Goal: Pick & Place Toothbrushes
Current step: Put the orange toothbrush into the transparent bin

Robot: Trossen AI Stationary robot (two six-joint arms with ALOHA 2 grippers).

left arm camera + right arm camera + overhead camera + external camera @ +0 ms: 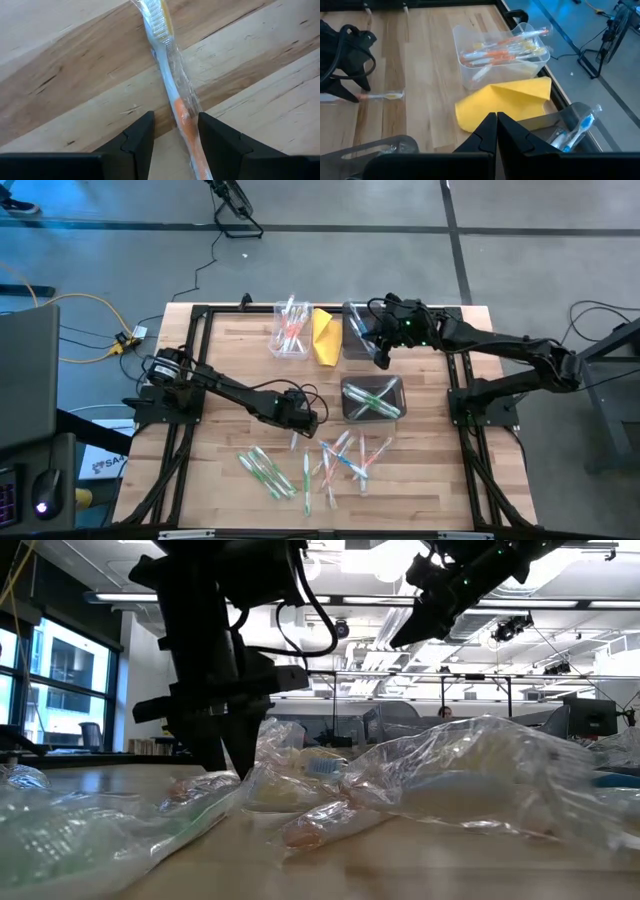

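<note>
The left gripper (175, 137) is low over the wooden counter (75, 75), its two dark fingers (142, 137) parted, one on either side of a plastic-wrapped white toothbrush with an orange handle (172, 95). The toothbrush lies flat, its long axis running out ahead between the fingers, bristle end farthest away; it seems to sit closer to one finger than the other, though contact is hard to judge. So closing looks like the coming move. The right gripper (496, 130), fingers pressed together on nothing, hovers well apart over the clear bins at the far edge (one holds orange brushes (502, 52)).
</note>
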